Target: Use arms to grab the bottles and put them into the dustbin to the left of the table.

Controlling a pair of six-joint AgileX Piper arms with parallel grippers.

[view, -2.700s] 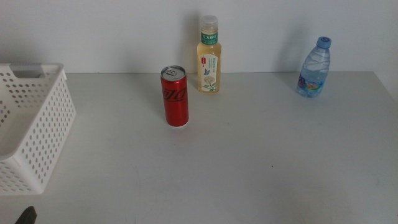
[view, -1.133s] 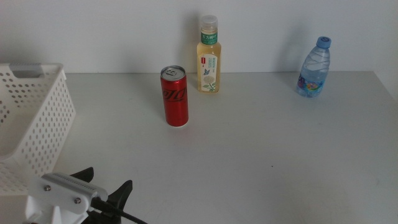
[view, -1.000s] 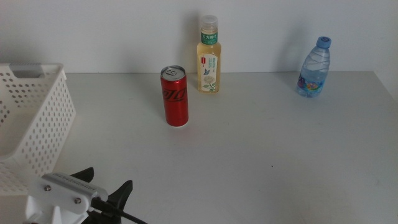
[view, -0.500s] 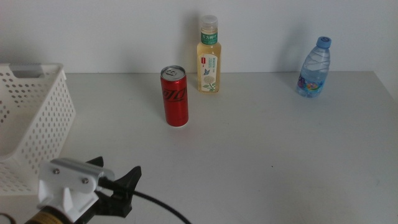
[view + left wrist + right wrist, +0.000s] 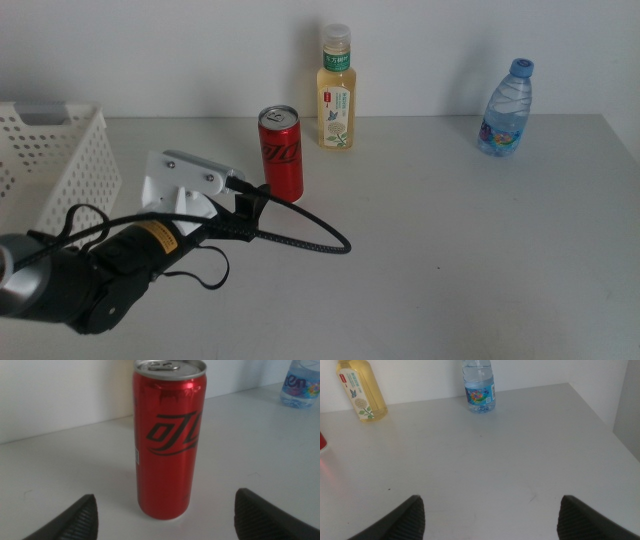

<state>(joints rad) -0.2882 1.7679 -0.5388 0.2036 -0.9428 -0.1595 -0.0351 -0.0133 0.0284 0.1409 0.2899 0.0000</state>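
Note:
The slim red cola can (image 5: 282, 154) stands upright on the table (image 5: 450, 250), in front of the yellow tea bottle (image 5: 336, 90). The clear water bottle (image 5: 505, 108) with a blue cap stands at the back right. My left gripper (image 5: 243, 203) is open and sits just in front of the can; in the left wrist view the can (image 5: 167, 435) stands centred between the two spread fingertips (image 5: 80, 515), untouched. The white perforated dustbin (image 5: 60, 160) is at the left edge. My right gripper (image 5: 490, 515) is open and empty, out of the middle view; its wrist view shows the tea bottle (image 5: 360, 392) and water bottle (image 5: 480, 387).
The left arm's black cable (image 5: 300, 235) loops over the table in front of the can. A white wall rises behind the bottles. The table's right edge (image 5: 625, 150) lies past the water bottle.
My left arm has moved from the bottom left corner forward and right across the table, up to the cola can, with its jaws open. The bottles and dustbin have not moved.

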